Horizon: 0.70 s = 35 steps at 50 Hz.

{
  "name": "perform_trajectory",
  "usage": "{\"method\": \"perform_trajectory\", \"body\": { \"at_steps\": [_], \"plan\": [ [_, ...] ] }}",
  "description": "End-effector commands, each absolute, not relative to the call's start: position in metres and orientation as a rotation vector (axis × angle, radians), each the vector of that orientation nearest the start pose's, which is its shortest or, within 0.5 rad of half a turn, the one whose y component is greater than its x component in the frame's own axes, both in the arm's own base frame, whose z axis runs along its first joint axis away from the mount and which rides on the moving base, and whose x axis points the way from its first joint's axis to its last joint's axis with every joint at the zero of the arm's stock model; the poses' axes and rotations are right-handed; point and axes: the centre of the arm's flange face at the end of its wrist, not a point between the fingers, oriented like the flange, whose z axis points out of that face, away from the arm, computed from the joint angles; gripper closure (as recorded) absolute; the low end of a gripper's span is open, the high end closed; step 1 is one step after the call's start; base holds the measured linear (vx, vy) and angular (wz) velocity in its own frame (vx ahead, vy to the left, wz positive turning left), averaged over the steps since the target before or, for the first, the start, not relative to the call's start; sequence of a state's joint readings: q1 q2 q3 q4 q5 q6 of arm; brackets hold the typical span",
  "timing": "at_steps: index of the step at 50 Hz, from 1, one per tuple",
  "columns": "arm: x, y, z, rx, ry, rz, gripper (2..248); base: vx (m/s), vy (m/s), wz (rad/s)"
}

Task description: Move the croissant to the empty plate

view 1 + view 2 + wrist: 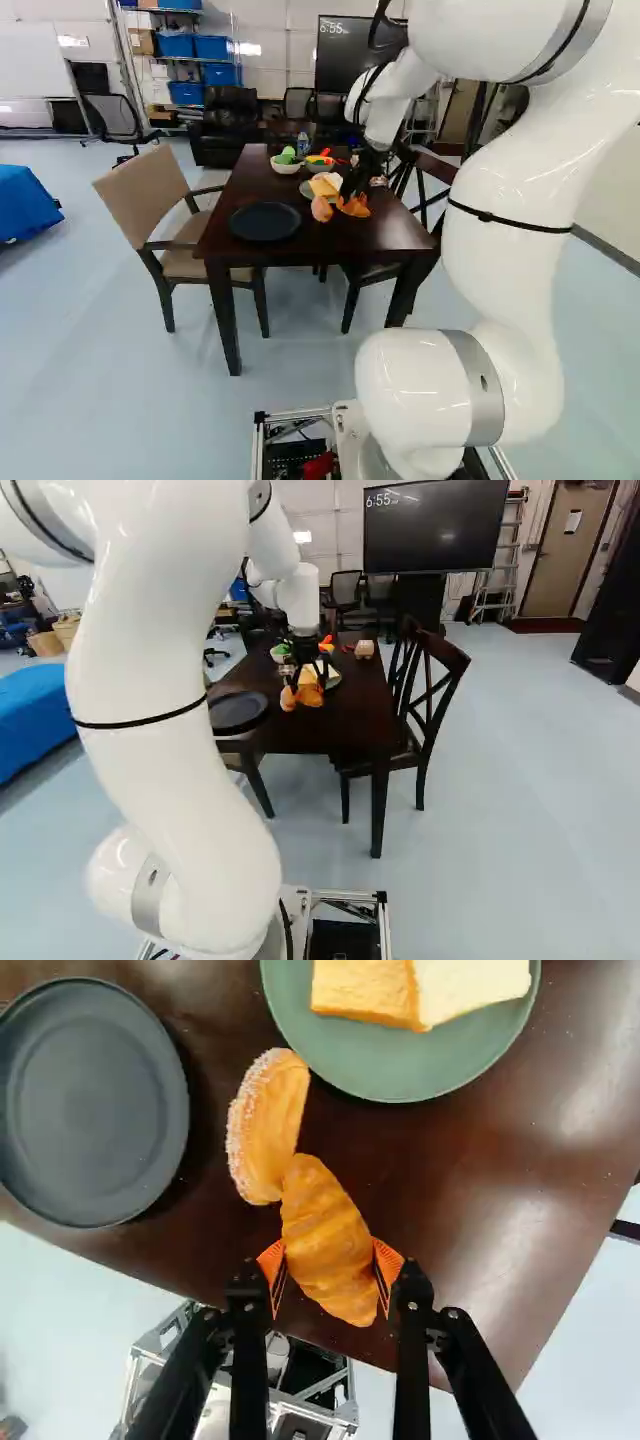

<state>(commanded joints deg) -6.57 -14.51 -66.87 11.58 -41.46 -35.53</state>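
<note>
In the right base view my gripper (pixel 308 678) points down over the table's near part, with the croissant (pixel 310 696) at its fingertips. The wrist view shows the gripper (pixel 330 1262) shut on the croissant (pixel 322 1230), an orange pad against each side. The croissant is off the table. Its far end meets or overlaps a sugar-dusted pastry (pixel 262 1125). The empty dark plate (pixel 90 1105) lies apart from them, in the left base view left of the gripper (pixel 353 190), near the table's front edge.
A green plate (pixel 395 1075) with bread slices (pixel 365 990) is just beyond the pastry. Farther back on the table (pixel 345 238) stand a bowl (pixel 286 167) with green food, another bowl and a bottle (pixel 302 143). Chairs (pixel 160 190) (pixel 435 685) flank the table.
</note>
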Motion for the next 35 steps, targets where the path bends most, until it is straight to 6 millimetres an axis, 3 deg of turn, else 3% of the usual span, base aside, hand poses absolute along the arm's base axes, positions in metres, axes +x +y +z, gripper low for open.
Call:
{"method": "perform_trajectory", "body": {
  "at_steps": [22, 35],
  "plan": [
    [0.528, -0.001, 0.545, -2.922, -0.619, -0.366, 121, 0.000, 0.000, 0.000],
    [0.538, 0.025, 0.545, -2.897, -0.683, -0.359, 121, 0.000, 0.000, 0.000]
  ]
}}
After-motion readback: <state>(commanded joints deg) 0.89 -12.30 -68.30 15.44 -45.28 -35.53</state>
